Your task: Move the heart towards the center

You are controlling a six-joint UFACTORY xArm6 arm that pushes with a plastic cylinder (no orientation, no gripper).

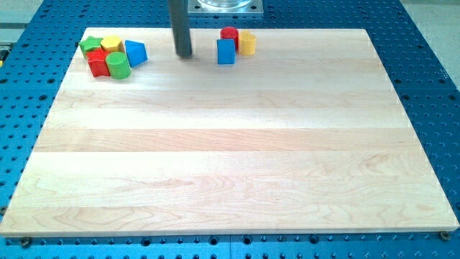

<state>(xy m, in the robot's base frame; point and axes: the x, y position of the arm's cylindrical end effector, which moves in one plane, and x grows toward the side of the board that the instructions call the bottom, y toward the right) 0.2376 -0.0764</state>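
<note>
The yellow heart [246,42] stands near the board's top edge, just right of centre. It touches a red cylinder [229,34] on its left, and a blue cube [226,52] stands just below that cylinder. My tip [185,55] rests on the board to the left of this group, about a block's width from the blue cube and apart from every block. The rod rises straight up out of the view's top.
A second cluster sits at the top left corner of the wooden board [230,165]: a green star [90,44], a yellow hexagon [111,44], a blue triangle [135,52], a red block [98,62] and a green cylinder [118,65]. Blue perforated table surrounds the board.
</note>
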